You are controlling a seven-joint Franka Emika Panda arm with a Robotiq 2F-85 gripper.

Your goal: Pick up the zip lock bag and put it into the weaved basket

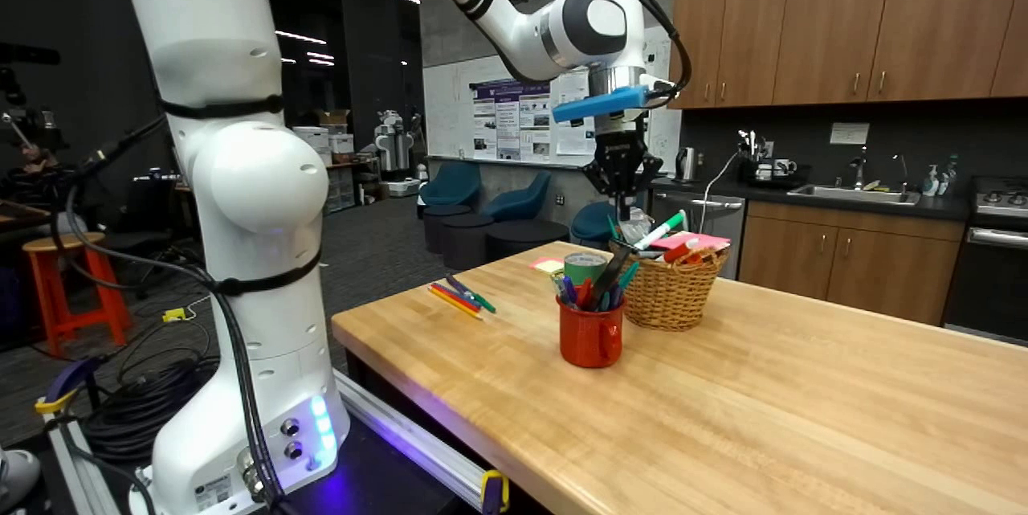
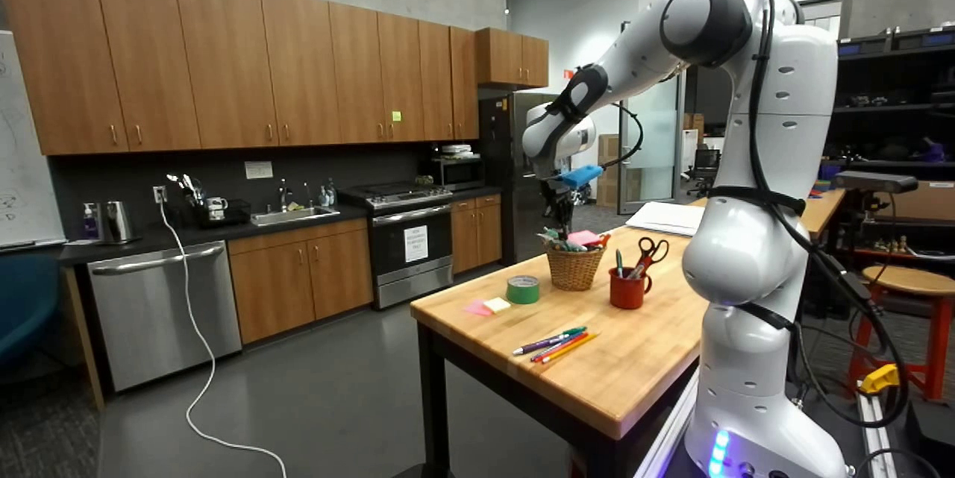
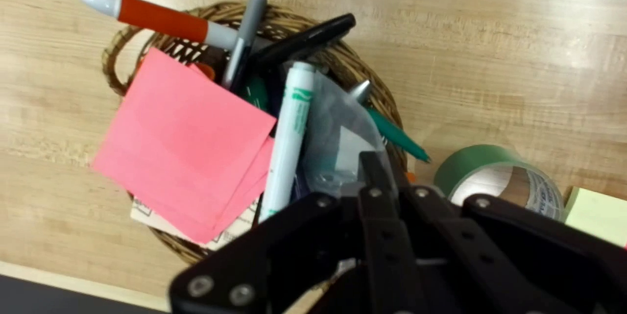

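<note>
The weaved basket [image 1: 673, 290] stands on the table full of pens, markers and pink notes; it also shows in an exterior view [image 2: 574, 271] and in the wrist view [image 3: 379, 86]. The whitish, translucent zip lock bag [image 3: 338, 132] hangs from my gripper [image 3: 387, 174] over the basket's contents, beside a white marker. In an exterior view the bag [image 1: 638, 224] shows just below the fingertips, at the basket's top. My gripper points down over the basket rim, its fingers close together with the bag's edge between them. I cannot tell whether the bag touches the pens under it.
A red cup [image 1: 590, 338] with pens and scissors stands close to the basket. A green tape roll [image 2: 523, 289] and sticky notes [image 2: 496, 305] lie on its far side from the cup. Loose pens and pencils [image 2: 556, 344] lie near the table edge.
</note>
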